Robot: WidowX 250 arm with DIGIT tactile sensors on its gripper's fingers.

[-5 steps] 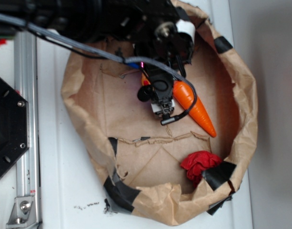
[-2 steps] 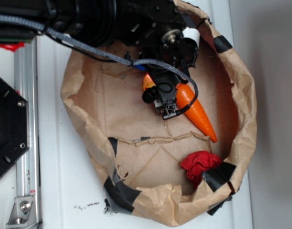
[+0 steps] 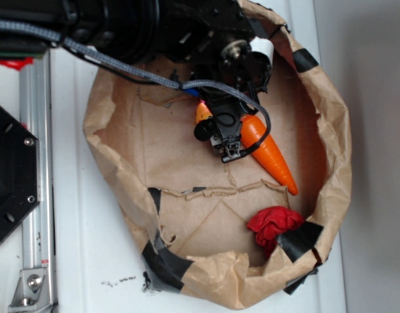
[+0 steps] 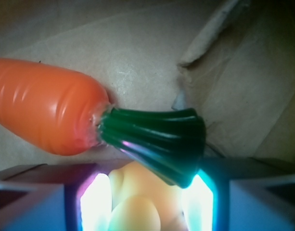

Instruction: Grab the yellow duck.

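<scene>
Since a second before, the arm had moved lower and slightly right across the paper basin (image 3: 330, 130), and the carrot (image 3: 268, 151) had shifted a little with it; over the last fraction of a second almost nothing changed. In the exterior view the gripper (image 3: 231, 151) hung low over the basin's floor, its black body hiding most of what lay beneath. Only a small orange-yellow piece of the duck (image 3: 201, 112) showed at the gripper's left edge, just beside the carrot's thick end. The carrot lay aslant, its tip pointing toward the lower right, and the red cloth (image 3: 273, 223) sat well apart near the basin's lower right wall, against a patch of black tape (image 3: 297, 240).

From the wrist view the duck (image 4: 137, 202) appeared as a pale yellow rounded shape between the two glowing fingers (image 4: 95, 202), which stood on either side of it. Whether they pressed on it or merely flanked it could not be told. The carrot's green top (image 4: 159, 139) lay just beyond the duck, overlapping its upper edge, with the orange body stretching to the left over brown paper.
</scene>
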